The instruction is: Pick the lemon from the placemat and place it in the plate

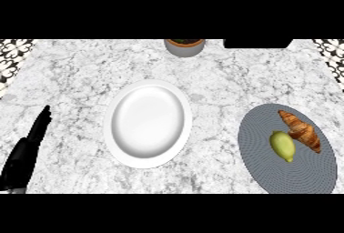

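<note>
Since the lemon (pixel 283 145) lies untouched on the placemat (pixel 269 164) beside a croissant (pixel 301 130), plate (pixel 149 123) bare mid-bench, you're pre-grasp: left hand (pixel 27 148) rests with straight fingers, right hand unseen, so you must reach and grasp first.

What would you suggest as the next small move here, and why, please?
Probably bring the right hand, not in view, in over the lemon. It lies untouched on the grey placemat beside the croissant, the plate holds nothing, and the left hand rests open at the far left.
</note>
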Controlling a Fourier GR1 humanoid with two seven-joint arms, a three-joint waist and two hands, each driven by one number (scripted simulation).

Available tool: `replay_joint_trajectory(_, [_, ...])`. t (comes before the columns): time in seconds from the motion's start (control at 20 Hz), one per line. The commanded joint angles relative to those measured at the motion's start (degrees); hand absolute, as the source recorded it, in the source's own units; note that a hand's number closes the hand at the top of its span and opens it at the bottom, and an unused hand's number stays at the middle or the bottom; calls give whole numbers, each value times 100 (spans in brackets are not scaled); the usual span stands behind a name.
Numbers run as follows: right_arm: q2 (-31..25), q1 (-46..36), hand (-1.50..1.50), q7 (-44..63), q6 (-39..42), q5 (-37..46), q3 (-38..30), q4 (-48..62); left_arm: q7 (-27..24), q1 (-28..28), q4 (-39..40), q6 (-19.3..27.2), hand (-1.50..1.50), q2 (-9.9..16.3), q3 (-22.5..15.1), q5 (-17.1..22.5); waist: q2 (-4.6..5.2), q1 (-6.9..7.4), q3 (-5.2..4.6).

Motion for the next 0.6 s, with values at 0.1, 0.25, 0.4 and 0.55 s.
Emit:
replay_joint_trajectory(0.1, [-350,-620,-150,225,-36,748,258,446,264,-44,-149,-66,0,-90,82,-156,1,33,0])
replay_joint_trajectory(0.25, [-416,-874,-150,721,-438,1249,447,443,-312,59,233,-245,0,-128,191,-99,6,52,-5])
replay_joint_trajectory(0.4, [-340,-1054,-150,524,-816,1898,652,821,1,11,-1,-65,0,-333,56,-293,5,49,0])
replay_joint_trajectory(0.55, [-275,-1242,-150,774,-815,2088,787,767,164,255,-323,-258,0,-236,220,-284,-2,50,-1])
